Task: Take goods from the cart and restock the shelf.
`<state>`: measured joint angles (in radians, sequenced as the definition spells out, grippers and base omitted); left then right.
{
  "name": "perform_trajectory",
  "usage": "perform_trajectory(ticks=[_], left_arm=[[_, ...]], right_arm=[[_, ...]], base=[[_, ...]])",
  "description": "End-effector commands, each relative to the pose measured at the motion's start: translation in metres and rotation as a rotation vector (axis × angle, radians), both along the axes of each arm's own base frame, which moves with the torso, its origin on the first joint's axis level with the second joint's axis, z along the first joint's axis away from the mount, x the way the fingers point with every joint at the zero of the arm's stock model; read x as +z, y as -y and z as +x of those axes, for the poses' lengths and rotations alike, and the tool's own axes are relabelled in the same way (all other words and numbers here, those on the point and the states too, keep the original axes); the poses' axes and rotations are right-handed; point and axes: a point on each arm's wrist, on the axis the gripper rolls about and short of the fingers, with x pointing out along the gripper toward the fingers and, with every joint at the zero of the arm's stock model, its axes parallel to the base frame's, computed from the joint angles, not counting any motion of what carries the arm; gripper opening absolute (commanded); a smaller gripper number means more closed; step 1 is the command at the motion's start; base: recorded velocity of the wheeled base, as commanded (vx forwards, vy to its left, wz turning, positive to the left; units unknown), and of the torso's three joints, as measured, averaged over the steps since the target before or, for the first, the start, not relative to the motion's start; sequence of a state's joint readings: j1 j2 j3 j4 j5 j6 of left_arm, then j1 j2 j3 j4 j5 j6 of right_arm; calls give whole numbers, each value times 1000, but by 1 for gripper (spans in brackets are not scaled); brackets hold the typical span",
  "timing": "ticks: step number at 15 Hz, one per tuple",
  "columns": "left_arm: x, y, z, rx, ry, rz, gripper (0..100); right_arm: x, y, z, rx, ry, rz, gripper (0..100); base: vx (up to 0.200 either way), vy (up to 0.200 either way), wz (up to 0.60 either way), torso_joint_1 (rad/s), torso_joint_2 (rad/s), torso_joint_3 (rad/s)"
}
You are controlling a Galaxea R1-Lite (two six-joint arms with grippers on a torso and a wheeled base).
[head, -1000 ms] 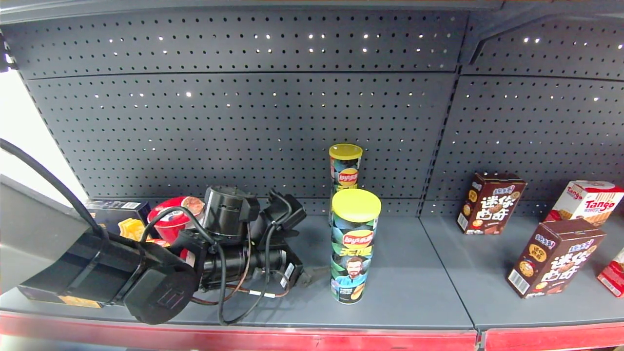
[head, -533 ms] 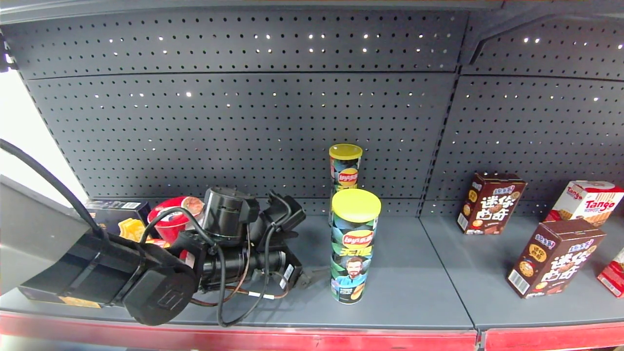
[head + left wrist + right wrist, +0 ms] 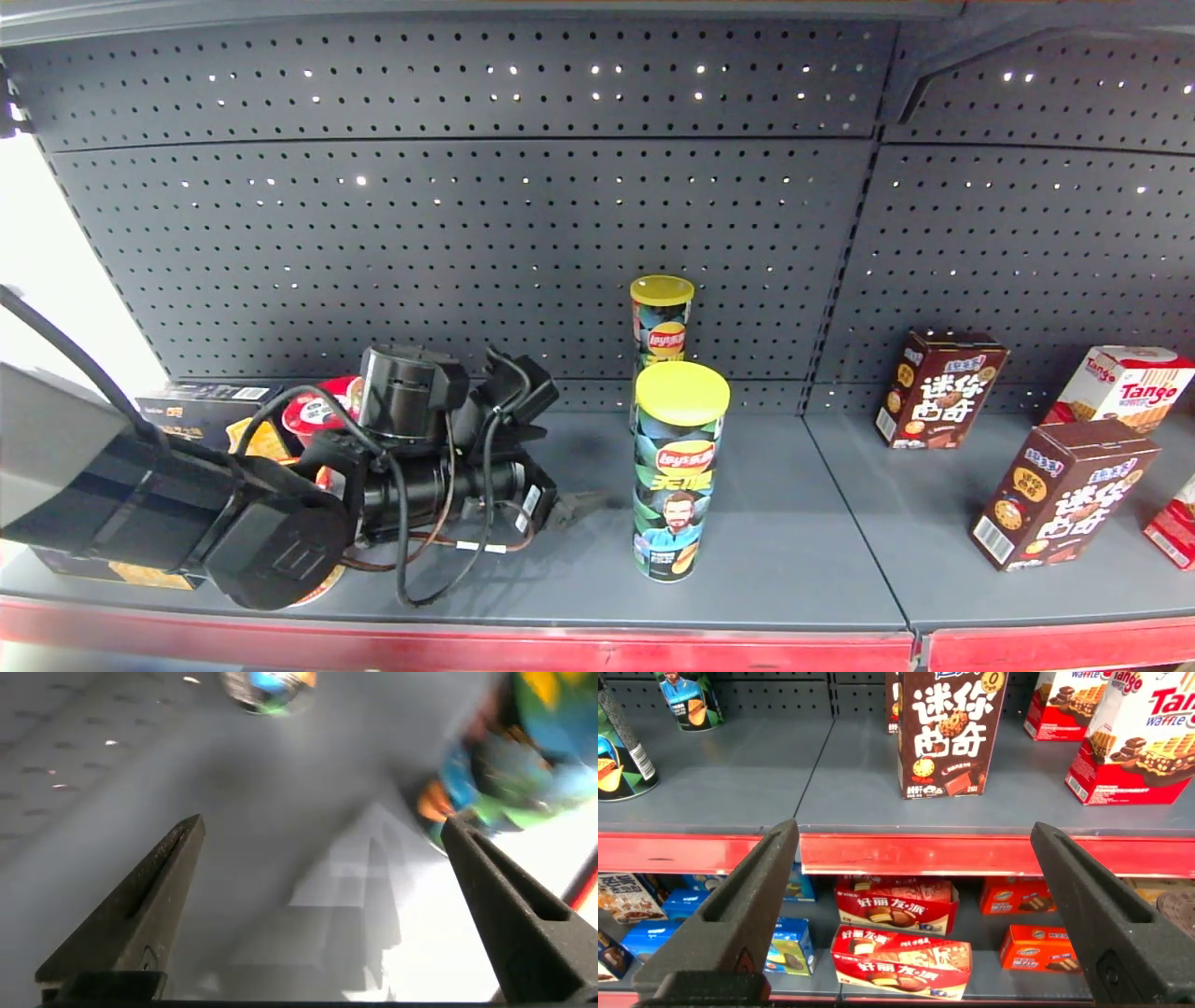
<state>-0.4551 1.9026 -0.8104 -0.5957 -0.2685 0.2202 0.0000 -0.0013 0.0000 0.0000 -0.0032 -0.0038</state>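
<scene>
Low on the shelf [image 3: 794, 560] at left, the left gripper [image 3: 322, 829] stands open and empty, near the front chip can [image 3: 680, 471]; a second can [image 3: 661, 322] stands behind it; farther right sit brown boxes [image 3: 938, 387]; the right gripper [image 3: 915, 831] gapes empty before the shelf.

The left arm [image 3: 271, 551] covered most of a red cup [image 3: 313, 413] and a dark box [image 3: 191, 403] at the shelf's [image 3: 794, 560] left end. The rear can [image 3: 661, 322] stood half hidden behind the front can [image 3: 680, 467]. A red packet [image 3: 1173, 532] at the shelf's right end ran off the view's edge. In the left wrist view the front can was only a colourful blur.
</scene>
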Motion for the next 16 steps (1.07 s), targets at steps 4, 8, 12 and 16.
perform_trajectory(ticks=[4, 8, 12, 16], left_arm=[[75, -43, -21, 210, 160, -141, 100], [110, -85, -105, 344, 260, -201, 100], [88, -129, -217, 518, 332, -196, 100], [14, -151, -285, 632, 328, -171, 100]], right_arm=[[0, 0, 0, 0, -1, -1, 100], [0, 0, 0, 0, -3, -1, 100], [0, 0, 0, 0, -3, -1, 100], [0, 0, 0, 0, -3, -1, 100]], base=[[0, 0, 0, 0, 0, 0], [0, 0, 0, 0, 0, 0], [0, 0, 0, 0, 0, 0], [0, 0, 0, 0, 0, 0]])
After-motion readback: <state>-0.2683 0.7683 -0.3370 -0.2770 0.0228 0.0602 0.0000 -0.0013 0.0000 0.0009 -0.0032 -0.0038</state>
